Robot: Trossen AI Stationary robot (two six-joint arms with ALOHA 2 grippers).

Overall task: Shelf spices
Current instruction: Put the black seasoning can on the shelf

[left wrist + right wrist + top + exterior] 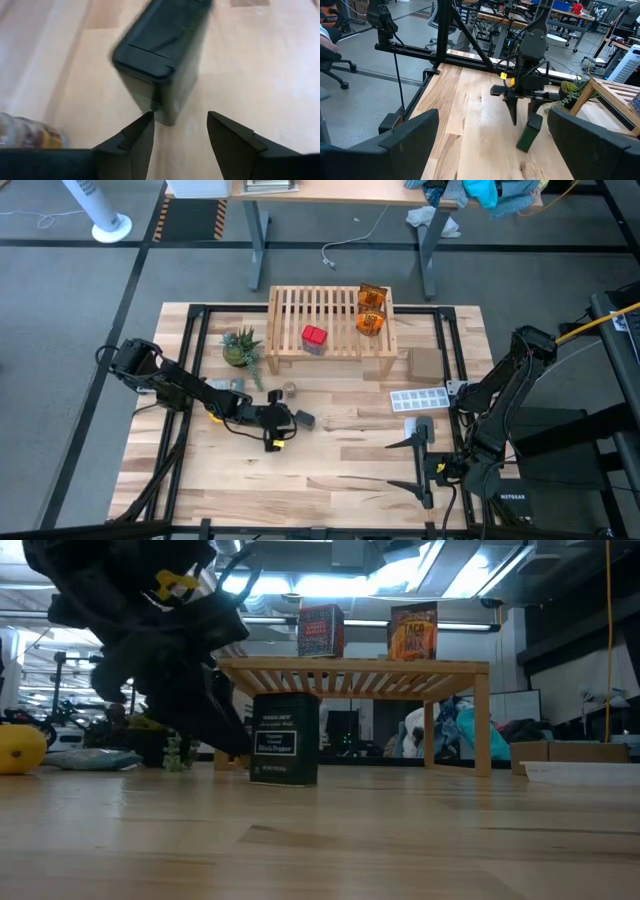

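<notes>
Dark grey box (286,739) with white label stands upright before the open left pincer (180,131).

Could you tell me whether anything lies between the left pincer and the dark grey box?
Nothing: in the left wrist view, the open left pincer sits just short of the dark grey box, with only bare table in the gap between them.

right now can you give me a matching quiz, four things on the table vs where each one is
Things:
1. red tin
2. dark box
3. green plant
4. white tray

Places:
A. on the table beside the shelf's left end
B. on the shelf top
C. on the table by the right arm
D. on the table just ahead of the left hand

Pairs: 1-B, 2-D, 3-A, 4-C
</notes>
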